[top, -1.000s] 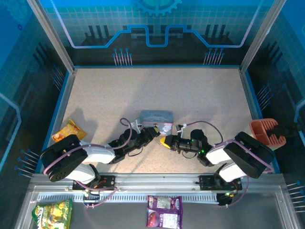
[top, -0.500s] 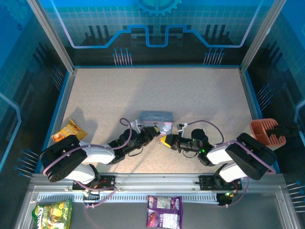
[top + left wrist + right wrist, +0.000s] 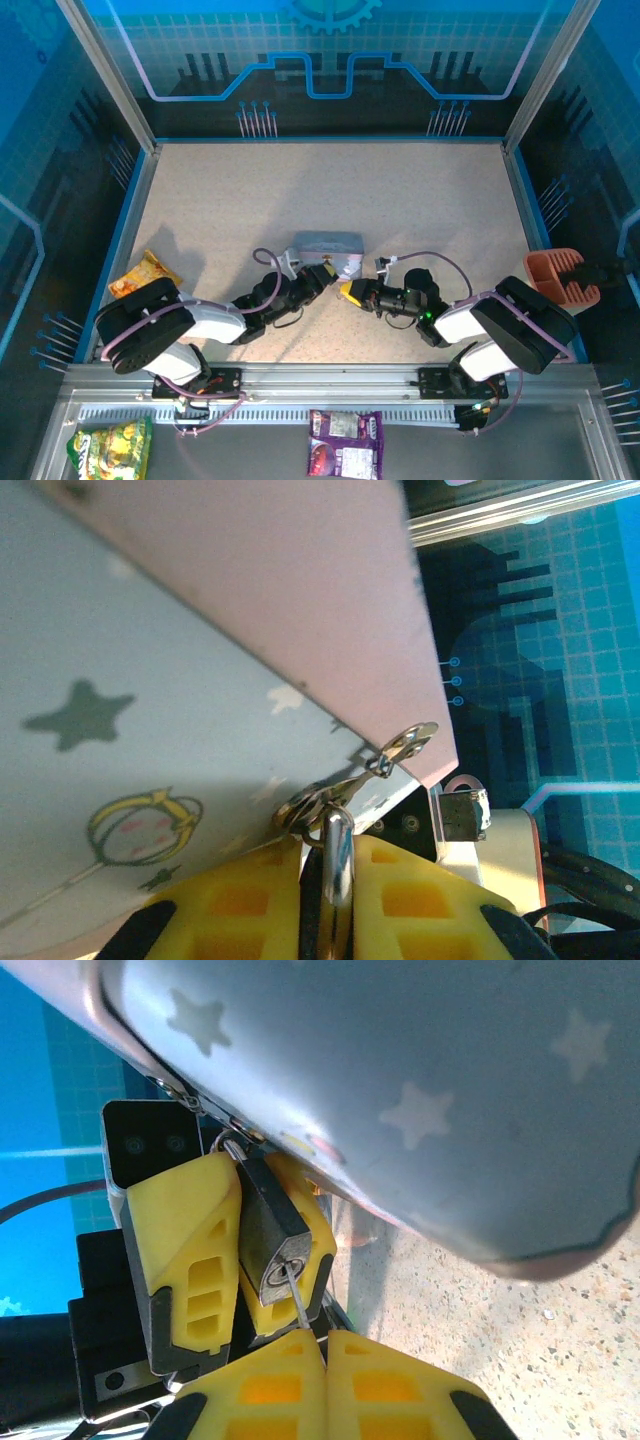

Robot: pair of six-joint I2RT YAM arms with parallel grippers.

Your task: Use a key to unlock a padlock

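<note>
Now shows padlock (image 3: pixel 270 1222) clamped between yellow fingers (image 3: pixel 195 1250) of left gripper (image 3: pixel 327 271), shackle (image 3: pixel 337 855) hooked through hasp (image 3: pixel 403 744) on front of tin (image 3: pixel 327 245), keyway facing right gripper (image 3: pixel 325 1338). Puts key (image 3: pixel 299 1302) tip right at keyway, thin blade poking from right gripper's pads, pressed together on hidden head. Cannot tell depth of insertion. Against top view a second ago: right gripper barely moved, gap between it and left about the same. Means alignment probably done; leaves pushing blade home and twisting. Risks bending blade or shoving padlock off line if pressed at an angle. No sign of shackle popped, so counts as not yet unlocked.
</note>
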